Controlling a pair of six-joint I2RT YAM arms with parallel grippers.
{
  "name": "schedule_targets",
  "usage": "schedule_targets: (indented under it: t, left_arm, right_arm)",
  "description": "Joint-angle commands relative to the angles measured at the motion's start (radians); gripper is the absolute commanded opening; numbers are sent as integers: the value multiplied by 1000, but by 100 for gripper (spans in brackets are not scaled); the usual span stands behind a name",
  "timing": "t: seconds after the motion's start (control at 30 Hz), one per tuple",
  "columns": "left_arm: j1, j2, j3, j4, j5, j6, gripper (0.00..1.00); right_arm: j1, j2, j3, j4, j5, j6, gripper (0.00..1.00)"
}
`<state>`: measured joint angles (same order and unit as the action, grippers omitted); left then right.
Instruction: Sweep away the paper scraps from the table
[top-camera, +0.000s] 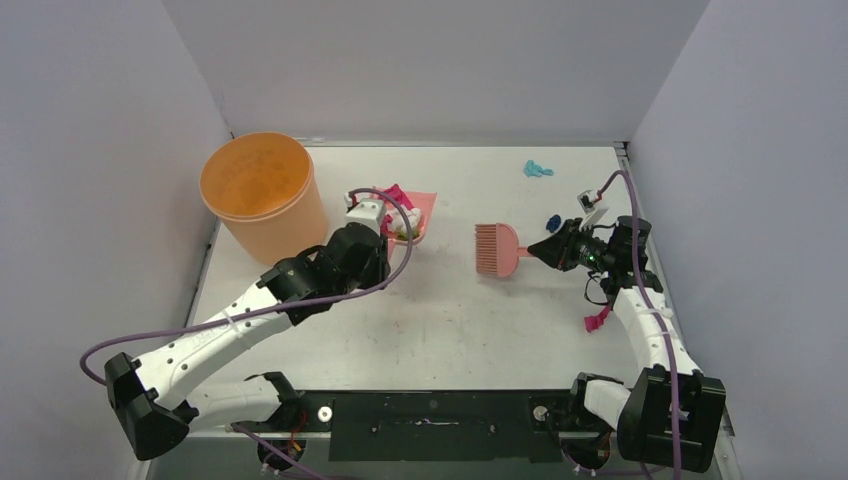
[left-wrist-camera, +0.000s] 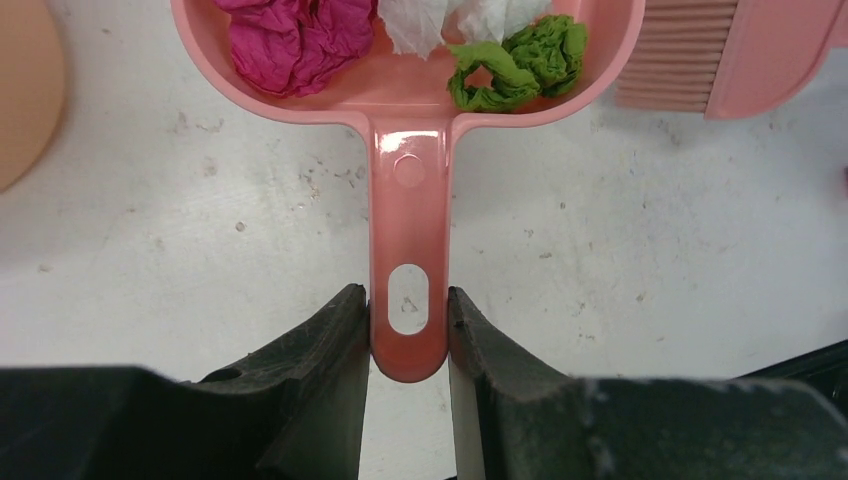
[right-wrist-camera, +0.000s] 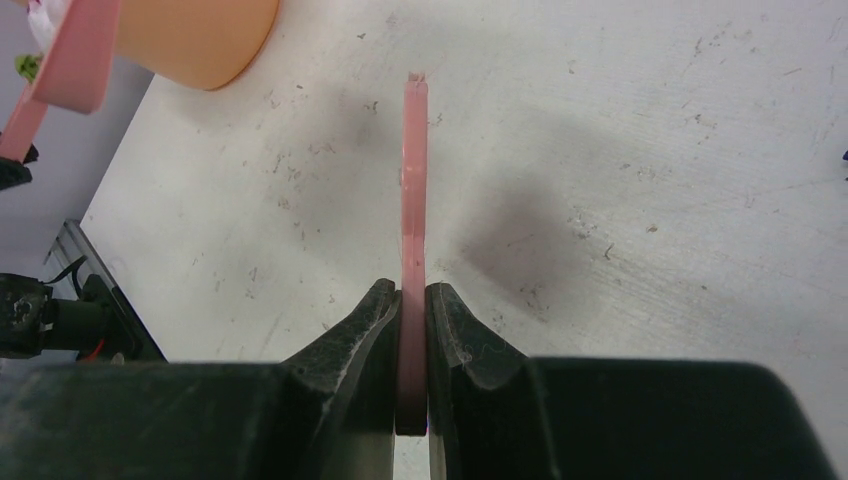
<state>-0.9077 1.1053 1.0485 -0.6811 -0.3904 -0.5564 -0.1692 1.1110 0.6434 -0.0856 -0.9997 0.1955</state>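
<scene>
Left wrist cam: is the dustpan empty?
No, the dustpan holds a magenta wad, a white wad and a green wad.

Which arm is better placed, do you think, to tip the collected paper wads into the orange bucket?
Left: the left gripper grips the pink plastic dustpan beside the round orange bucket; the right gripper holds the pink brush.

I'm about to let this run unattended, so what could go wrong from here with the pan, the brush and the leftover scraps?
1. The left gripper pinches only the very end of the dustpan handle. Carried to the bucket, the loaded pan may swing or slip and spill its wads.
2. A magenta scrap lies right beside the right arm, which could nudge it off the table before the brush reaches it.
</scene>
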Motion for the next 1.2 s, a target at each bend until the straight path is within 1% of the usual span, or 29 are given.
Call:
schedule_targets:
  t: [0.0,0.17,0.3,0.4,0.57,0.7,0.77,0.87,0.93,1.0,1.07,1.1,1.13,1.17]
  left_arm:
    - [96,1,109,4,87,64,0]
    - [216,-6,203,12,162,73,0]
    - [333,-13,244,47,271,44,0]
    - [437,-25,244,99,396,0,0]
    - [672,-49,174,234,620,-116,0]
    - [821,-84,90,398,769,-260,0]
    - [875,-100,44,488,816,-342,0]
    - [947,-128,-14,599,854,-452,0]
    - [972,-145,-50,656,858,-507,0]
    - [991,-164,-96,761,868,-579,0]
    - [1022,-189,-179,893,873,-692,0]
    - [1040,-215,-244,993,861,-814,0]
    - [1057,-238,-307,1106,839,-908,0]
    - [1068,-254,-354,1181,818,-984,0]
  right_arm:
    - [1,-41,36,36,-13,-35,5]
    - [2,-42,37,24,9,-44,5]
    - [2,-27,51,4,11,-60,5]
    - [2,-33,52,0,11,-65,5]
    - [2,-43,52,-3,12,-66,5]
    - [2,-48,52,-11,12,-74,5]
    - [1,-51,52,-9,12,-76,5]
    - [2,-48,52,-12,11,-76,5]
    - [1,-49,54,-14,9,-77,5]
    - [1,-52,55,-16,8,-80,5]
    - [1,-53,55,-16,7,-80,5]
    - [2,-55,55,-17,6,-80,5]
    - [2,-55,56,-18,5,-80,5]
    - [1,-54,56,-19,3,-80,5]
